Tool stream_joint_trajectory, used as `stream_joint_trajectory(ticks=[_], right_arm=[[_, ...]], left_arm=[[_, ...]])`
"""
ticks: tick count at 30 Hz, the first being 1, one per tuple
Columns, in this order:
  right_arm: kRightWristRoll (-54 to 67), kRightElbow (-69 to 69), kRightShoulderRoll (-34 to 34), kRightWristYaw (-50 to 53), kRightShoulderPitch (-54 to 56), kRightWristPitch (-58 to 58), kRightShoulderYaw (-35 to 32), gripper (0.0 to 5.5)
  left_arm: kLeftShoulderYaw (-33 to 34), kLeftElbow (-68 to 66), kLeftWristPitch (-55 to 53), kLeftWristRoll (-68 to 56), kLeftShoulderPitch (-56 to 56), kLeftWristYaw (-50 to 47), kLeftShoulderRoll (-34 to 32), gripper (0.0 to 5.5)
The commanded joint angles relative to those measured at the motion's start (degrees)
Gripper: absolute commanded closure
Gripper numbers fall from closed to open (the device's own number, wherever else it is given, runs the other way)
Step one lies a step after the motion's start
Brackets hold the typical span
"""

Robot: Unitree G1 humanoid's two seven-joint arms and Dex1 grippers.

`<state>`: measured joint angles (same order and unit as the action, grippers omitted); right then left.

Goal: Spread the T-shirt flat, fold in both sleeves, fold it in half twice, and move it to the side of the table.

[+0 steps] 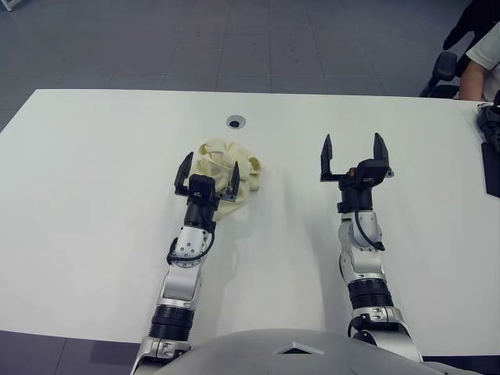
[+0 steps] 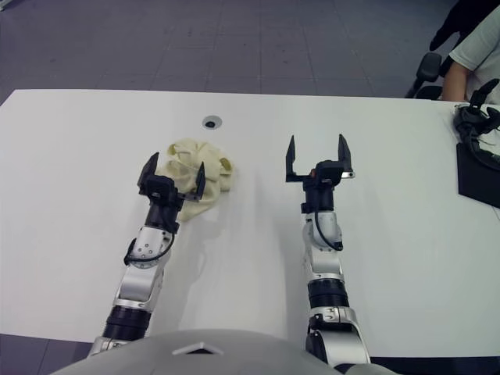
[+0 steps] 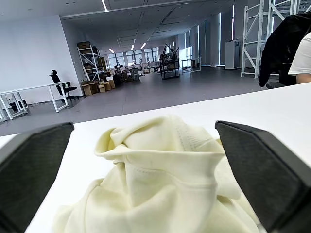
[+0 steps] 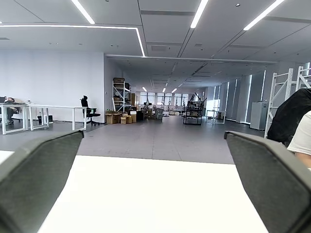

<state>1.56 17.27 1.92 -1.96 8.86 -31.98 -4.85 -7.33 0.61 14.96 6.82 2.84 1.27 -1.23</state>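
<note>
Cream T-shirt [image 1: 217, 151], soft knit, bunched in a wrinkled lump left of centre on the smooth white table [image 1: 86, 180]; left gripper [image 1: 212, 162] jaws apart, straddling its near edge; right gripper [image 1: 352, 141] jaws apart, well clear of the cloth

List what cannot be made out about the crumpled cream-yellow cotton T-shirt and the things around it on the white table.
- Crumpled cream-yellow cotton T-shirt: sleeves and neckline are lost in its own folds, in the eye views and the left wrist view.
- Its near edge: covered by the left gripper in the eye views.
- Black items at the white table's right edge: cut off by the frame.
</note>
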Motion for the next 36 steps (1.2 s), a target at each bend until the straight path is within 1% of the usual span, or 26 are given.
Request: stream_joint_trajectory(ticks=[1, 23, 31, 36], right_arm=[[0.4, 0.5, -0.3, -0.1, 0.3, -0.1, 0.1, 0.1], [0.3, 0.5, -0.2, -0.3, 0.1, -0.2, 0.4, 0.1], [0.1, 0.5, -0.2, -0.1, 0.2, -0.1, 0.6, 0.1], [0.5, 1.5, 0.0, -0.1, 1.0, 0.2, 0.3, 0.1]], left_arm=[[-0.5, -0.7, -0.5, 0.8, -0.4, 0.3, -0.4, 0.11], [-0.2, -0.9, -0.7, 1.2, -0.1, 0.2, -0.6, 0.11], [-1.6, -2.5, -3.9, 3.5, -0.3, 0.8, -1.4, 0.11], [-3.5, -8.7, -10.5, 6.0, -4.0, 1.3, -1.5, 0.11]])
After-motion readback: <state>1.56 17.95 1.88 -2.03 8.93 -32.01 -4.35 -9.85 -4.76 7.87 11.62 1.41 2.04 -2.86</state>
